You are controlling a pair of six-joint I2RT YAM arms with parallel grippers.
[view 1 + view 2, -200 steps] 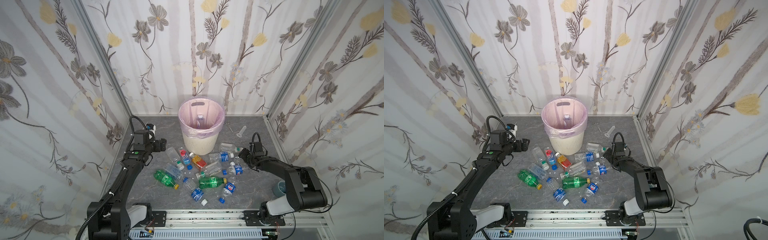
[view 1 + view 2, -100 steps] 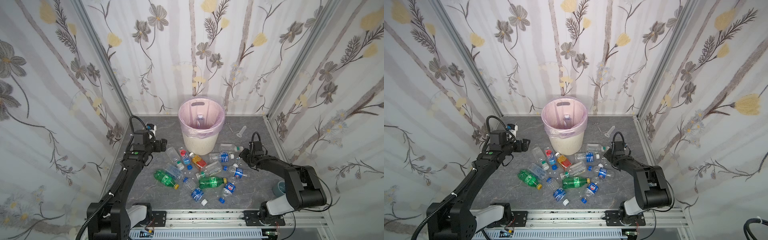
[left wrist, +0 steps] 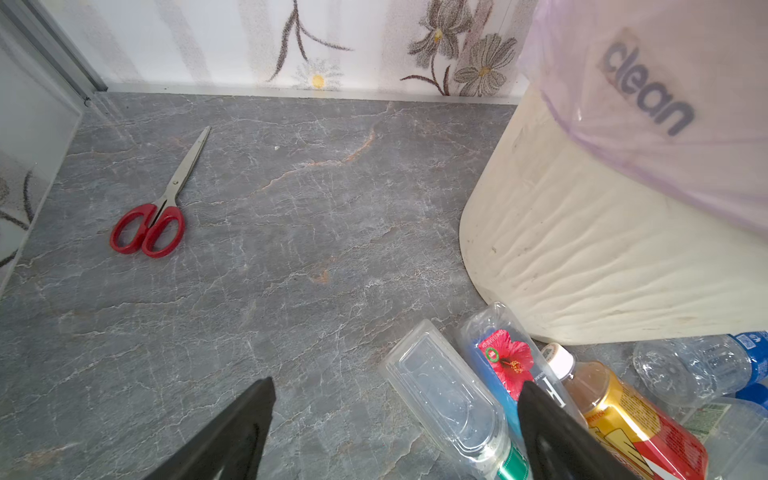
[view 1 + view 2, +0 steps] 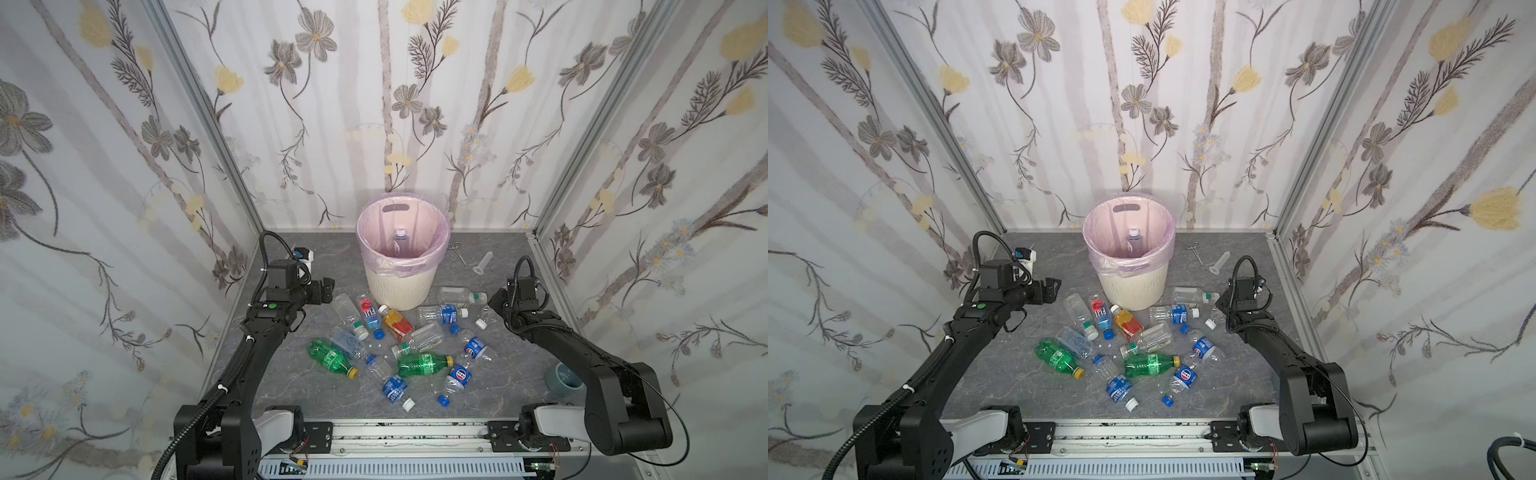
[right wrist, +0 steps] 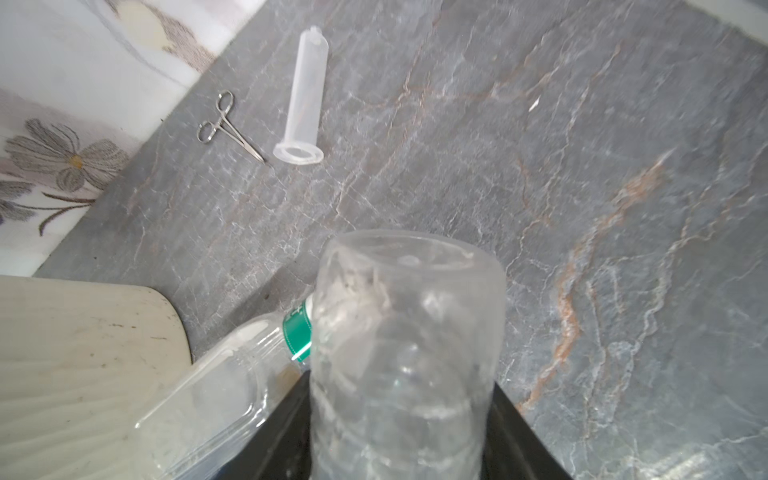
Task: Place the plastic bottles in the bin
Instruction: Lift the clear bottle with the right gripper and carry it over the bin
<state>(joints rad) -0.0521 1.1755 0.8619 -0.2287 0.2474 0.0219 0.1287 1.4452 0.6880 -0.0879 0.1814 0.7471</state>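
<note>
Left of centre in a top view, the left pincer (image 4: 329,289) hangs low above the grey tabletop (image 4: 291,374) with its jaws spread wide and nothing between them. Its wrist view shows the black fingers (image 3: 245,419) apart over bare stone. A square clear bottle (image 3: 444,395) lies by one of them, though I cannot tell whether it touches. Red scissors (image 3: 149,226) lie closed farther off in that view. Across the lower middle of the frame the plastic bottles (image 4: 399,345) lie scattered on their sides: two green bottles (image 4: 332,359), an orange bottle (image 4: 397,325) and several clear ones with blue labels. Just above them, at centre, stands the bin (image 4: 395,289), its pink liner (image 4: 376,266) folded over the rim and one bottle (image 4: 400,241) inside, cap uppermost. Right of the bin, the right pincer (image 4: 490,308) is pressed onto a crumpled clear bottle (image 5: 407,324), pinching it between both jaws. A green-banded bottle (image 5: 232,374) lies near it, by the bin's foot. Farther up and to the right lie steel forceps (image 4: 458,253) and a clear tube (image 4: 484,262). A blue-grey cup (image 4: 565,376) sits at lower right.
</note>
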